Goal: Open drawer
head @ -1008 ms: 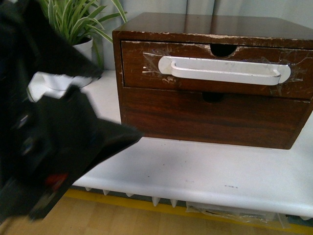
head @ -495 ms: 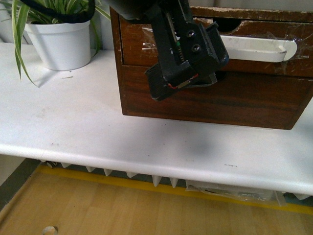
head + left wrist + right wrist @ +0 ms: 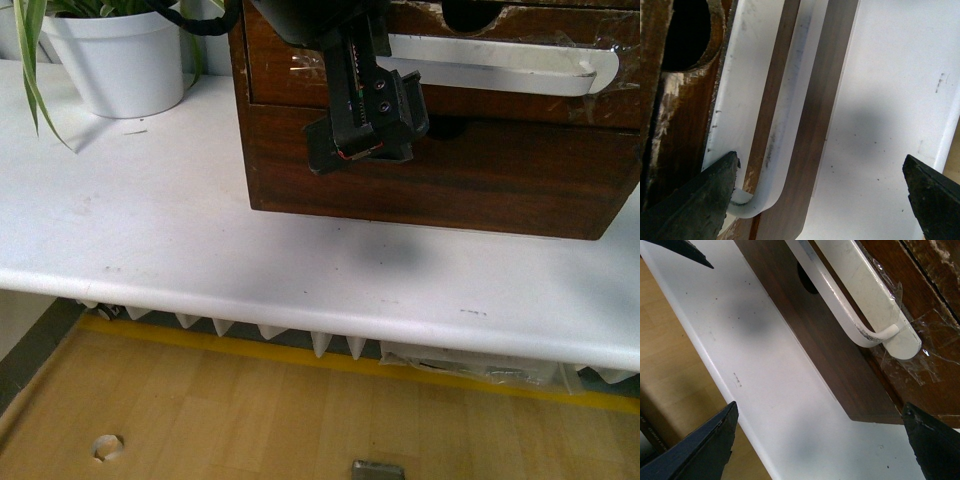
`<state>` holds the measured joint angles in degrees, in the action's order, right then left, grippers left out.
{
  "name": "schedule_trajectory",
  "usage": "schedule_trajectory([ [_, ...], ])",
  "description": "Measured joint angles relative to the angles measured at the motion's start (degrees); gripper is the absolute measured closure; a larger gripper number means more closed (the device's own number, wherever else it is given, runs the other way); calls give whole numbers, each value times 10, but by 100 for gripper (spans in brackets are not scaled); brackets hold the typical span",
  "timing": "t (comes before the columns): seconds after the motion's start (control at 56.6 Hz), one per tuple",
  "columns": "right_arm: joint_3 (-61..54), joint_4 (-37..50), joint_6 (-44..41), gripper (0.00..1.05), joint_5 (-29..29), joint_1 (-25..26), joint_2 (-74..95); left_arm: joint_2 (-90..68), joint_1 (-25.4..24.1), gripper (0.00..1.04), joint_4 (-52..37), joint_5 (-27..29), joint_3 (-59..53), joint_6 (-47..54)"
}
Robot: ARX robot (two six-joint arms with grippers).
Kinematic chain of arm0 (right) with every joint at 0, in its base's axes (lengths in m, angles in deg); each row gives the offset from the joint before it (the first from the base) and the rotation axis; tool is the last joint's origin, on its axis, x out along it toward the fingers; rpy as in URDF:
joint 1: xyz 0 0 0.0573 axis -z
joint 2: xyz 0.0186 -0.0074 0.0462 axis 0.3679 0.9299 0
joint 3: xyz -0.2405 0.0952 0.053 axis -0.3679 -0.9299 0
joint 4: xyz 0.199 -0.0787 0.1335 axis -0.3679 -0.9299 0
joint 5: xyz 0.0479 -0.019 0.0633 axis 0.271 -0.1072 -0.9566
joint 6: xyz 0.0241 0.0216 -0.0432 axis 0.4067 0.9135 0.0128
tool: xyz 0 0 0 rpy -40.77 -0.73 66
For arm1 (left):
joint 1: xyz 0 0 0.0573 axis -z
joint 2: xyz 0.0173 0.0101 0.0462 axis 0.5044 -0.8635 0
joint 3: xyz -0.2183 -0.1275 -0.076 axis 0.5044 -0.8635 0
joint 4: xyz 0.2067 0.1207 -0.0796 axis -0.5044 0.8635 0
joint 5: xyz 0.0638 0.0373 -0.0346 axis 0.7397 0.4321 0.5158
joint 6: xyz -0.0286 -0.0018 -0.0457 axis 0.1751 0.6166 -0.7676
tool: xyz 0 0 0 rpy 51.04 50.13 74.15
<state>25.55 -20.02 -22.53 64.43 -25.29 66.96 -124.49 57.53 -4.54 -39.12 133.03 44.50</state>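
Observation:
The dark brown drawer (image 3: 520, 100) is the upper one in a wooden cabinet on the white table. Its long white bar handle (image 3: 500, 68) is taped on under a half-round notch (image 3: 470, 12). My left gripper (image 3: 365, 110) hangs in front of the handle's left end. In the left wrist view the left gripper (image 3: 820, 157) is open and empty. One finger (image 3: 700, 200) sits right beside the handle's curved end (image 3: 755, 200); contact is unclear. My right gripper (image 3: 820, 407) is open and empty, away from the handle's taped right end (image 3: 880, 330).
A plain handle-less drawer front (image 3: 450, 170) lies below the drawer. A white plant pot (image 3: 115, 60) stands on the table to the cabinet's left. The table's front edge (image 3: 300, 310) runs above a wooden floor (image 3: 250, 420).
My left arm has swung from the near left up to the handle's left end and drawn closer to the drawer front. The front view now looks lower.

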Motion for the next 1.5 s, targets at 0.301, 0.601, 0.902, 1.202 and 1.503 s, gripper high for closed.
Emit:
schedule_trajectory([
  [0.301, 52, 17, -12, 9, 4, -37, 78, -5, -2, 6, 36, -22, 17, 11],
  [0.601, 90, 54, 2, 9, 10, -61, 137, -5, -2, 6, 35, -28, 18, 7],
  [0.902, 98, 23, 10, 9, -10, -66, 153, -8, -2, 6, 53, -31, 23, 26],
  [1.202, 92, -34, -30, 9, -56, -63, 138, 19, 5, 6, 118, -40, 9, 68],
  [1.503, 47, -96, -63, 9, -94, -72, 82, 80, 25, 6, 183, -42, -45, 99],
])
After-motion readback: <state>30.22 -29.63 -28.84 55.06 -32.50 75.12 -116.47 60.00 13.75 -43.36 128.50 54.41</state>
